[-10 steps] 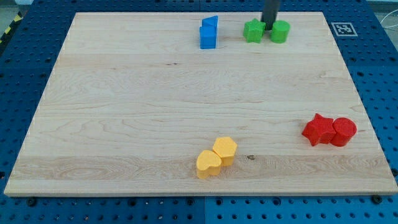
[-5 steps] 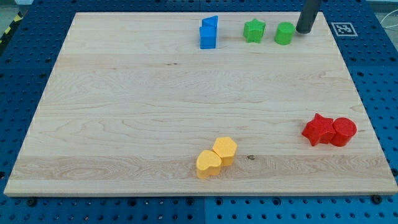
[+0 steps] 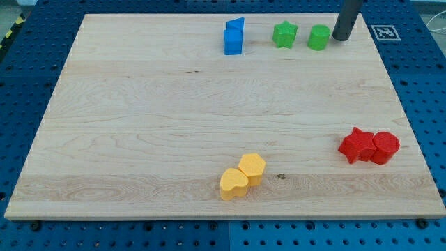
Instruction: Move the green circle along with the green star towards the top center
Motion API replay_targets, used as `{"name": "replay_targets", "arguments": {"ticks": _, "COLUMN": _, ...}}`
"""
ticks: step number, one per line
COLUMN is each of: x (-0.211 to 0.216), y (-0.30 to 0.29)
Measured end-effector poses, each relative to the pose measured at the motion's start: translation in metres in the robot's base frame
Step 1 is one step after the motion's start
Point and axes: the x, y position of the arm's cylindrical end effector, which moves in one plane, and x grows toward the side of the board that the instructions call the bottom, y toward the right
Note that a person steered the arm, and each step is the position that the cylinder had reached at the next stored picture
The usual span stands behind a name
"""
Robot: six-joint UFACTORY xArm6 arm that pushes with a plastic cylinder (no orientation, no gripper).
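My tip (image 3: 342, 38) beside two green blocks (image 3: 301, 35)

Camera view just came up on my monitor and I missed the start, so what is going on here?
A single arm with a dark rod is pushing blocks on a wooden board. My tip sits near the view's top, just to the right of the green circle, with the green star a little further left and a small gap between the two. Two blue blocks stand left of the star. Two red blocks lie at the right and two yellow blocks near the bottom, away from my tip.
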Motion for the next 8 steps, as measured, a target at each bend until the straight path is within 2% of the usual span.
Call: {"name": "replay_targets", "arguments": {"ticks": 8, "x": 0.013, "y": -0.011}}
